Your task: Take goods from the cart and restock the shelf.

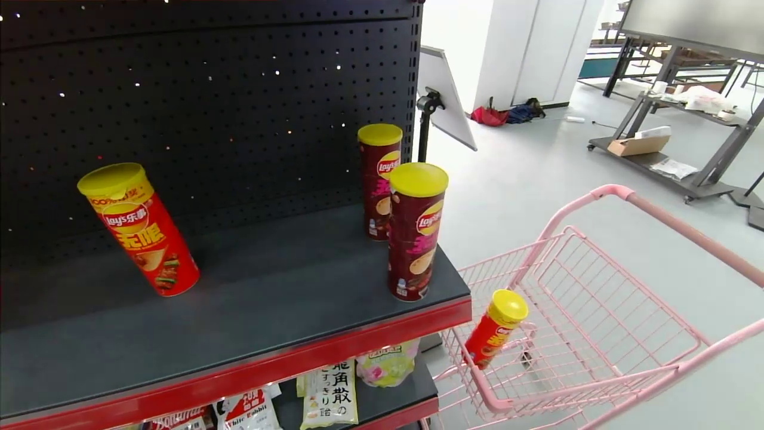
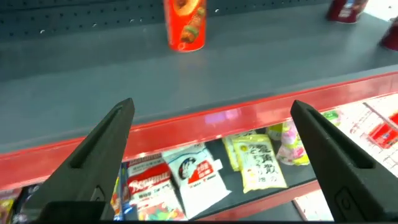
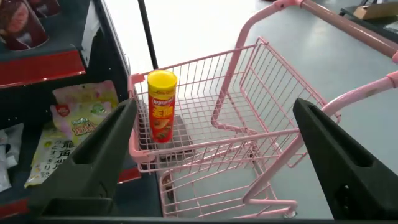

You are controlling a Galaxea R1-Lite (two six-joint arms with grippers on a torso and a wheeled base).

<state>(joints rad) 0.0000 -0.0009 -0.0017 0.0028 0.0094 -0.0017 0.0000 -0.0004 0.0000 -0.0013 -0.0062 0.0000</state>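
A red chips can (image 1: 494,329) with a yellow lid leans in the front corner of the pink cart (image 1: 603,192), to the right of the shelf (image 1: 268,298). On the shelf stand another red can (image 1: 140,230) at the left and two dark red cans (image 1: 416,233) (image 1: 379,179) at the right end. My left gripper (image 2: 211,106) is open, facing the shelf's red front edge (image 2: 217,118), with the red can (image 2: 185,25) beyond. My right gripper (image 3: 214,106) is open, facing the cart (image 3: 205,144), the can (image 3: 161,106) still well ahead of its fingers.
Snack bags (image 1: 328,394) fill the lower shelf under the red edge. A tilted white board on a stand (image 1: 444,98) is behind the shelf's right end. Metal racks (image 1: 674,149) stand at the far right, with open grey floor between them and the cart.
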